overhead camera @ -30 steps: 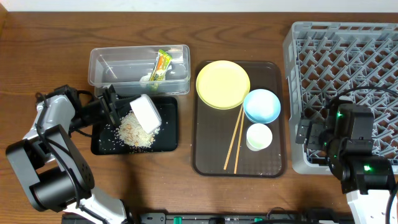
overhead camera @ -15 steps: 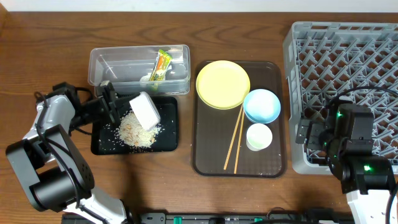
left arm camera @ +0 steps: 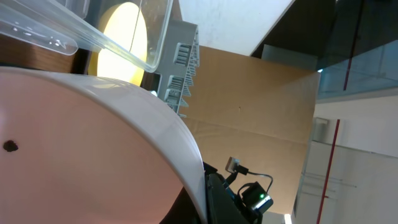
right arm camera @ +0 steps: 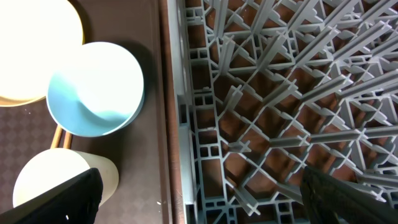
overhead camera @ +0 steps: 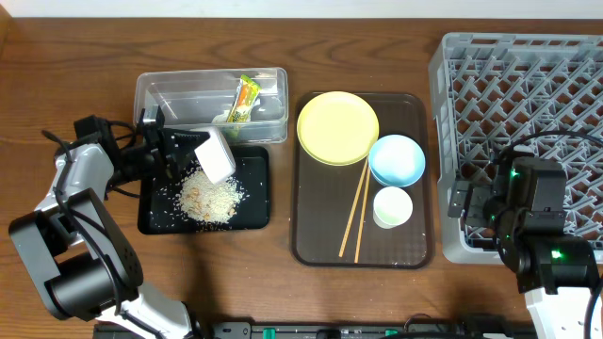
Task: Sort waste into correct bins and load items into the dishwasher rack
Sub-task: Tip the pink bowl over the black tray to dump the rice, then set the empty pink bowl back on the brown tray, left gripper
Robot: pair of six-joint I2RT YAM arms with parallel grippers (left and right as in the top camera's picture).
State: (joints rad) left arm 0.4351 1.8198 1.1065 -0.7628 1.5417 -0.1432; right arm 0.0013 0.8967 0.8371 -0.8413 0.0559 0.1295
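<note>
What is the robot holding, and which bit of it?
The left tool holds the white bowl by its rim, tipped over the black tray. The right tool is open and holds nothing.

Dark brown wooden table (overhead camera: 57,56), tan wall panel (left arm camera: 249,106), white wall (left arm camera: 224,18) above it, thin red post (left arm camera: 335,155)
</note>
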